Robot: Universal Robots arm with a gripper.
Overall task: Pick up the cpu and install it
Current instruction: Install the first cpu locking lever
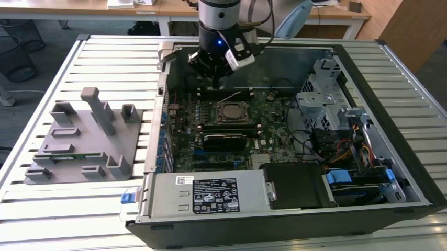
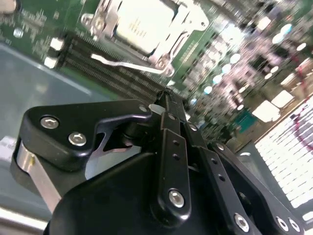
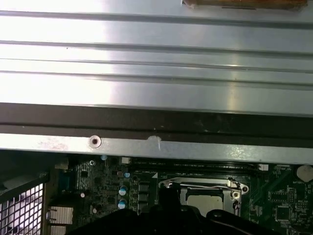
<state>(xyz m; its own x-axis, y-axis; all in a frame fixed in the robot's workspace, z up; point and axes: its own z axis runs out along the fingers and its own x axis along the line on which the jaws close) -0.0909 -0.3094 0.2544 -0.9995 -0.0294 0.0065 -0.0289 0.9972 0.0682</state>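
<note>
Since the small flat square cpu with the silvery-grey metal top (image 1: 230, 111) was already sitting inside the black square socket frame (image 1: 230, 121) on the green motherboard (image 1: 269, 136), I'd say most of the job looked done at this point. In the second wrist view the same pale chip (image 2: 142, 22) lay flat in its seat, with the thin silver retention lever (image 2: 128, 65) lying just beside the socket; honestly couldn't tell if that lever was latched or loose, the view was pretty smeared there. The black gripper (image 1: 211, 75) hung above the board, just beyond the socket toward the back wall of the open black computer case (image 1: 391, 151), not touching the chip. Its fingers (image 2: 168, 105) looked pressed together with nothing between them, so it wasn't carrying anything. The grey plastic parts holder (image 1: 84, 141) sat out on the slatted metal table (image 1: 42, 209), well apart from the case. What was left, if anything, seemed to be locking the socket down.
</note>
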